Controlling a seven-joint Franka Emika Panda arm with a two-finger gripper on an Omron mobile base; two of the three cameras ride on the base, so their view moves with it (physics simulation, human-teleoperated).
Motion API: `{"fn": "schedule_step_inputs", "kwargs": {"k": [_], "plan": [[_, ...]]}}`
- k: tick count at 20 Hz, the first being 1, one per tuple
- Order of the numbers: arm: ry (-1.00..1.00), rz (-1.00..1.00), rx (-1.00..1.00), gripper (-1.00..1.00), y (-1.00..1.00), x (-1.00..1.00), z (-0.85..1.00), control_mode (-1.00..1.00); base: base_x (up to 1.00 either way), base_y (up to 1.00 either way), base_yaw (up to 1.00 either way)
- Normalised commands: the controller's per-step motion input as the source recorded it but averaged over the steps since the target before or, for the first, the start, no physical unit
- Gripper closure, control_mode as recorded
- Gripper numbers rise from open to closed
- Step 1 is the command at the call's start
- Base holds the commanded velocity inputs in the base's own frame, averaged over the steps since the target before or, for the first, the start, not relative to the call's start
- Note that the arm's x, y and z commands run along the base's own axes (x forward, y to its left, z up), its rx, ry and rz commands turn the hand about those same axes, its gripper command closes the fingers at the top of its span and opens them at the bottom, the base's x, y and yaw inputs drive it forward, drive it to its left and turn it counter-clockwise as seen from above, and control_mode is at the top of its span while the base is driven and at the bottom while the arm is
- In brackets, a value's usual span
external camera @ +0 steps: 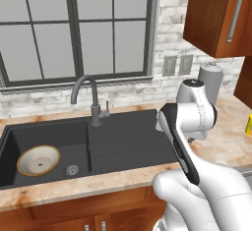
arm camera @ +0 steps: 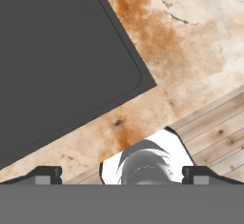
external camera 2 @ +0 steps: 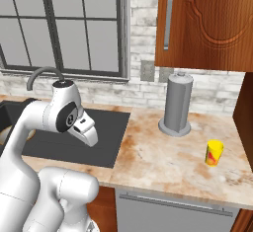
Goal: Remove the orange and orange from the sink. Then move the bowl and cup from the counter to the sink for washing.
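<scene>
Bowl (external camera: 38, 159) already in sink (external camera: 44, 131); no oranges there. Cup (external camera 2: 214, 153) left on worktop (external camera 2: 168, 157). Pincer (arm camera: 122, 174) wide open, empty.

You find open beige counter (external camera 2: 163, 159) around the yellow cup (external camera 2: 214, 153), reachable from above | grey cylindrical canister (external camera 2: 177, 105) stands well behind it, the upper cabinet (external camera 2: 207, 23) overhangs that stretch | in the sink (external camera: 29, 136) the bowl (external camera: 38, 159) takes the basin's left floor | faucet (external camera: 88, 97) arches over the back rim; ribbed drainboard (external camera: 130, 141) lies bare
</scene>
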Motion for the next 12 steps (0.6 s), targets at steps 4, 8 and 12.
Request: {"fn": "schedule_step_inputs", "kwargs": {"k": [4,8,12], "plan": [[0.0,0.0,0.0,-1.0,0.0,0.0,0.0,1.0,0.0,0.0,0.0],[0.0,0.0,0.0,-1.0,0.0,0.0,0.0,-1.0,0.0,0.0,0.0],[0.0,0.0,0.0,-1.0,0.0,0.0,0.0,-1.0,0.0,0.0,0.0]]}}
